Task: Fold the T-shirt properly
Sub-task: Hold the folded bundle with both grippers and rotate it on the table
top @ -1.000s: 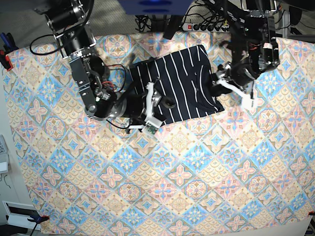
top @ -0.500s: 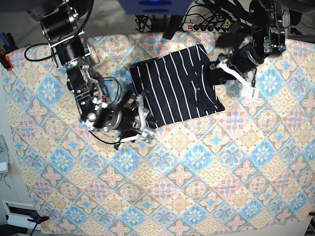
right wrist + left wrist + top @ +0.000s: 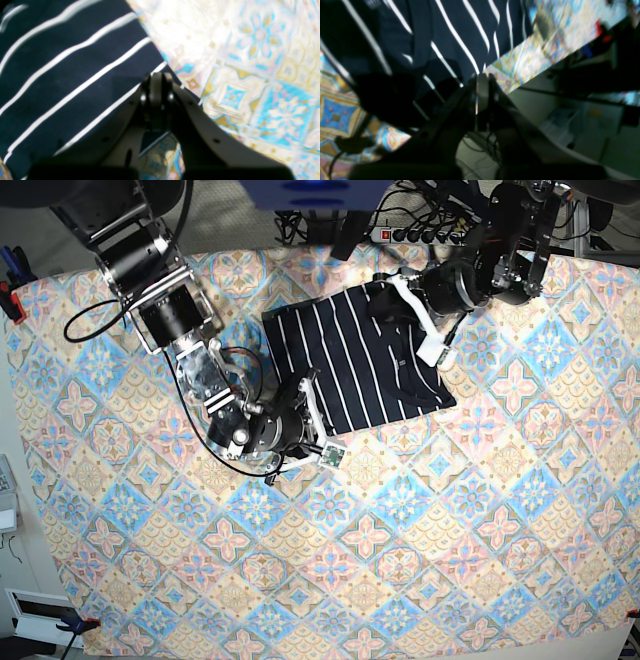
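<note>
Lettering is nowhere readable: a small pale mark sits on the T-shirt (image 3: 352, 360) near its neckline in the base view, too tiny to make out, and no brand shows on either arm. The T-shirt, dark with thin white stripes, lies folded into a rough rectangle on the patterned tablecloth (image 3: 430, 540) toward the far middle of the table, its long sides running slantwise. The right gripper (image 3: 322, 442) sits at the near left corner of the garment, its pale fingers over the cloth's edge; in the right wrist view the right gripper (image 3: 157, 78) has its fingertips pressed together with no gap, hovering at the shirt's border where stripes meet tablecloth (image 3: 250, 75), and nothing can be seen pinched between them. The left gripper (image 3: 428, 332) reaches over the far right part of the shirt near the collar; in the left wrist view the left gripper (image 3: 482, 80) is likewise closed tight, tips meeting just at the hem of the T-shirt (image 3: 440, 37), with no fabric visibly caught. That view is dark and smeared: the shirt's lower left part sinks into shadow, the tablecloth (image 3: 540, 32) beyond is blurred, and the clutter past the table edge cannot be identified. A power strip (image 3: 420, 235) and cables lie beyond the far edge, partly hidden by the arm.
</note>
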